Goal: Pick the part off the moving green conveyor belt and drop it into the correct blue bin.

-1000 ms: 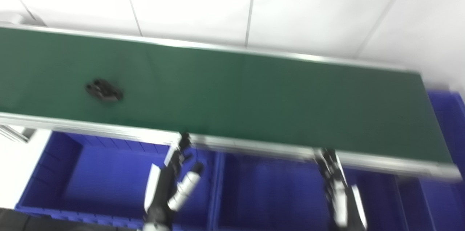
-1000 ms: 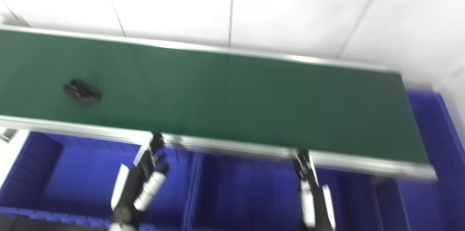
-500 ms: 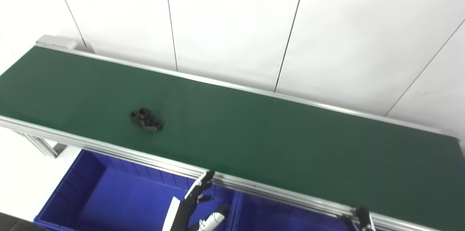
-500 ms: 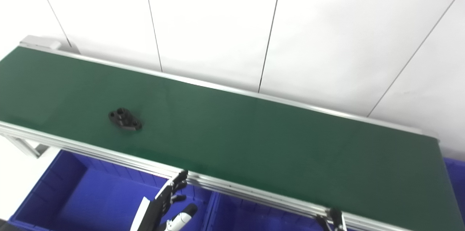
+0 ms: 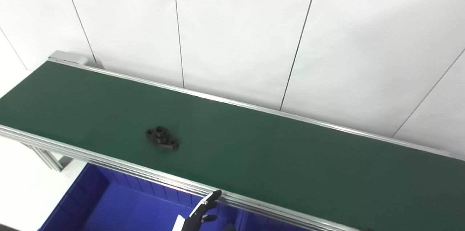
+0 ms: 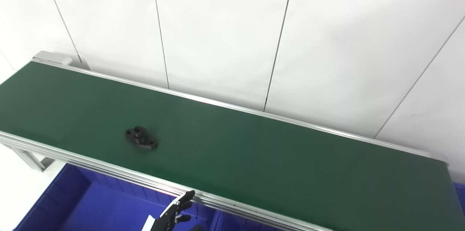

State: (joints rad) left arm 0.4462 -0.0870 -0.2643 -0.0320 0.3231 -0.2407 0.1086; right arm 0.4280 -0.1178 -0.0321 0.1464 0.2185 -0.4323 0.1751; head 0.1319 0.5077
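Note:
A small black flanged part [image 5: 162, 138] lies on the green conveyor belt [image 5: 276, 151], left of middle and close to the near rail; it also shows in the right eye view [image 6: 141, 138]. My left hand [image 5: 199, 215] shows at the bottom edge, fingers spread and empty, below the belt's near rail and to the right of the part. It also shows in the right eye view [image 6: 170, 213]. A blue bin [image 5: 109, 209] sits under the belt at the lower left. My right hand is out of the picture.
The belt's aluminium near rail [image 5: 109, 163] runs between my hand and the part. A white panelled wall [image 5: 236, 31] stands behind the belt. A grey belt end housing [image 5: 67, 57] is at the far left.
The camera has tilted up, so the bins and both hands slid down the picture; the right hand left the view. The part has moved to the right along the belt.

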